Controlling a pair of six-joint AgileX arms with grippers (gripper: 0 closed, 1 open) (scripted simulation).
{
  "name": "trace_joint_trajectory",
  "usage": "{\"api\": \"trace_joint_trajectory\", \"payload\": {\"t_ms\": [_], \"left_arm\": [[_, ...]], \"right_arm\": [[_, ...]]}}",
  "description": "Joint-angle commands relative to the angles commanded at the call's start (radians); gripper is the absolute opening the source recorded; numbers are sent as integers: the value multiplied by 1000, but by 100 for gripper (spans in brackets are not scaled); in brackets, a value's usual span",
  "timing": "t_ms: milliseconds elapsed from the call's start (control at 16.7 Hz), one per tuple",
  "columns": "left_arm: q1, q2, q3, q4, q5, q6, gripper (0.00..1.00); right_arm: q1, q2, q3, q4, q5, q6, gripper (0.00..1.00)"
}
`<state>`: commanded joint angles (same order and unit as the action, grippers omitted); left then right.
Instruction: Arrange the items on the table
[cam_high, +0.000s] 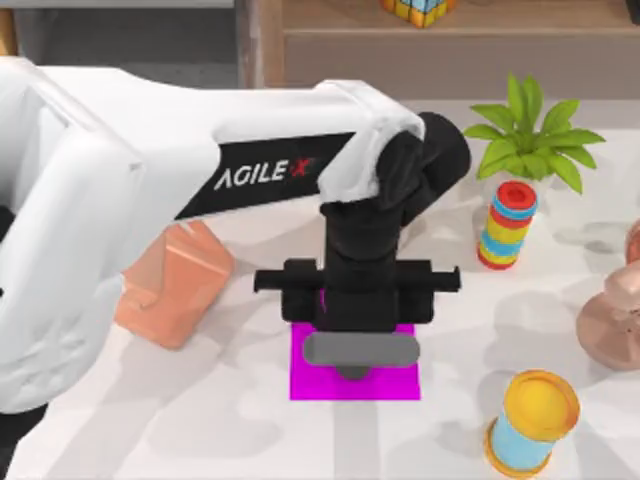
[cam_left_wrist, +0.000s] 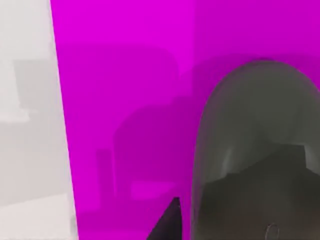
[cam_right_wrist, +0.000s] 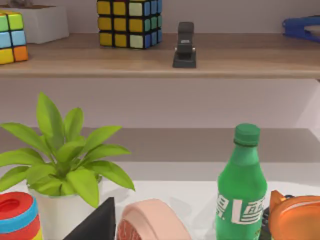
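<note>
A dark grey oval mouse (cam_high: 360, 350) is over the small magenta pad (cam_high: 400, 385) near the middle of the white table (cam_high: 200, 420). My left gripper (cam_high: 355, 320) points straight down right above the mouse, with its black body covering the mouse's far side. In the left wrist view the mouse (cam_left_wrist: 255, 130) looms large and close over the magenta pad (cam_left_wrist: 125, 100). Whether the mouse rests on the pad or hangs just above it, I cannot tell. The right wrist view looks across the table's back right towards the shelves.
A salmon block (cam_high: 170, 280) lies left of the pad. At the right are a striped ring stack (cam_high: 508, 225), a potted plant (cam_high: 535, 140), a copper object (cam_high: 612, 315) and a yellow-and-blue spool (cam_high: 535, 420). A green bottle (cam_right_wrist: 242, 185) and an orange object (cam_right_wrist: 297, 217) stand close to the right wrist camera.
</note>
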<state>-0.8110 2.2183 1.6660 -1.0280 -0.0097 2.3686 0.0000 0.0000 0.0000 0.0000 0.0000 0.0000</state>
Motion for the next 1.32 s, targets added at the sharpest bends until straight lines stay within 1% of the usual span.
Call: {"api": "trace_joint_trajectory", "payload": {"t_ms": [120, 180, 720, 840, 960, 1080, 1200, 1320], "left_arm": [[0, 0, 0, 0, 0, 0, 98], [0, 0, 0, 0, 0, 0, 100], [2, -1, 0, 0, 0, 0, 100], [-14, -27, -1, 13, -11, -22, 100], [-36, -84, -12, 39, -31, -78, 100], [-37, -165, -36, 57, -50, -162, 100], [-1, -264, -72, 63, -62, -270, 100], [67, -371, -116, 61, -66, -397, 100]], "right_arm": [[0, 0, 0, 0, 0, 0, 100], [0, 0, 0, 0, 0, 0, 100], [0, 0, 0, 0, 0, 0, 100], [0, 0, 0, 0, 0, 0, 100], [0, 0, 0, 0, 0, 0, 100], [0, 0, 0, 0, 0, 0, 100], [0, 0, 0, 0, 0, 0, 100], [0, 0, 0, 0, 0, 0, 100]]}}
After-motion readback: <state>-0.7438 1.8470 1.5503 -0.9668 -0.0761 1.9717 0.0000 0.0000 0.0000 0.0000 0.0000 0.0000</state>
